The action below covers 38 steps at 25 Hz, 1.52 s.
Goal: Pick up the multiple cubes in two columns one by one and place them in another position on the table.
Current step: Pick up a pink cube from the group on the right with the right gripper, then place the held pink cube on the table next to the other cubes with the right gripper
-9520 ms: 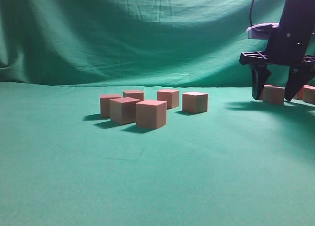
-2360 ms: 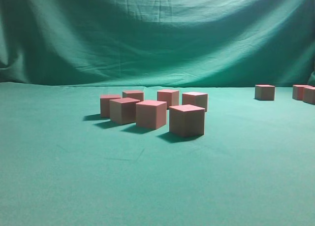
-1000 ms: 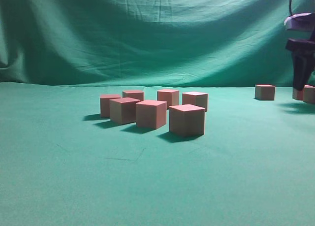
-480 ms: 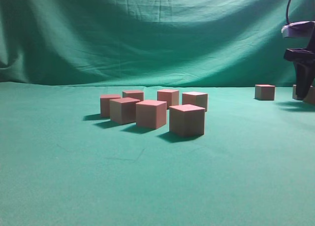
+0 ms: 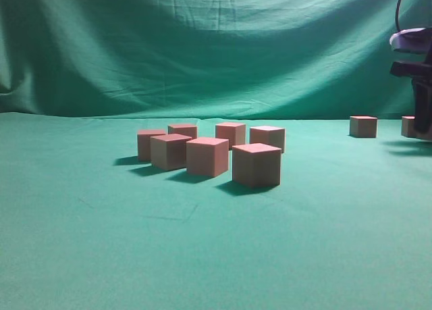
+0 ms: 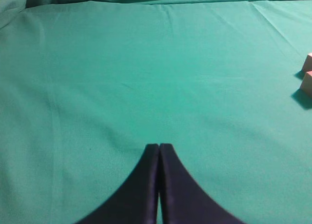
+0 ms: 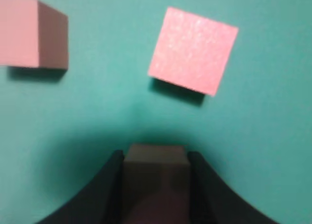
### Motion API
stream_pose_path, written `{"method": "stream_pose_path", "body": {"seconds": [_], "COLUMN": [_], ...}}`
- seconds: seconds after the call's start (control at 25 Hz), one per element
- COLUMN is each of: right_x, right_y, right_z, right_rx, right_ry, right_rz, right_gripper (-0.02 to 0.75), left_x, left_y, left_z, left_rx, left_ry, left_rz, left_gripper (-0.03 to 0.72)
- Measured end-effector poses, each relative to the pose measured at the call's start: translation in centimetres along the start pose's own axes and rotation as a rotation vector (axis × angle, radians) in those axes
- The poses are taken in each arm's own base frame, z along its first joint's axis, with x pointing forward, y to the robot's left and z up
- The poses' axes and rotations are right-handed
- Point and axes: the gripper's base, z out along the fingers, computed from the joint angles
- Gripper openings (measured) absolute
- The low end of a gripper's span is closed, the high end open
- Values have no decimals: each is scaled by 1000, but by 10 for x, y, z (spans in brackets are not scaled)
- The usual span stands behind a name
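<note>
Right hand [image 7: 155, 185] closed on small matte salmon-pink cube [image 7: 155, 173], far right of green cloth counter [image 5: 202, 256], well apart from seven-cube cluster [image 5: 209, 155]. Left hand [image 6: 159, 151] shut, empty. Judgement: lift straight, clear two neighbouring cubes [image 7: 192, 50], set down beside cluster.

A test room or small lab set-up is shown, not a home. The table [image 5: 101, 256] is covered all over with green cloth, and more green cloth [image 5: 202, 46] is hung as a back wall across the top of the frame. Plain pink cubes [image 5: 209, 155] are set out in the middle like test pieces. A dark robot arm [image 5: 415, 67] is seen at the right edge.
</note>
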Motion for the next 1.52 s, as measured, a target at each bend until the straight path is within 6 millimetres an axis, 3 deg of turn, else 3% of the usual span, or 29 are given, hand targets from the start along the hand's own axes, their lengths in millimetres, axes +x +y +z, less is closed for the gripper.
{"method": "stream_pose_path", "body": {"seconds": [0.2,0.4,0.6,0.84,1.04,1.16,1.24,1.32,1.52], "right_x": [-2,-1,18,52,85,114,135,155,194], "right_y": [32,104,167,203,208,201,196,192,187], "right_z": [-44,-101,-155,-224,-274,-286,-281,-274,-235], "right_rx": [-57,-97,-136,-190,-216,-220,-221,-237,-298], "right_ry": [15,-44,-137,-267,-372,-378,-342,-306,-155], "right_rz": [-44,-196,-306,-296,-326,-311,-300,-293,-329], "right_gripper": [264,264,264,264,264,264,264,264,264], "left_x": [0,0,0,0,0,0,0,0,0], "left_y": [0,0,0,0,0,0,0,0,0], "left_z": [0,0,0,0,0,0,0,0,0], "left_rx": [0,0,0,0,0,0,0,0,0], "left_ry": [0,0,0,0,0,0,0,0,0], "left_rz": [0,0,0,0,0,0,0,0,0], "left_gripper": [0,0,0,0,0,0,0,0,0]}}
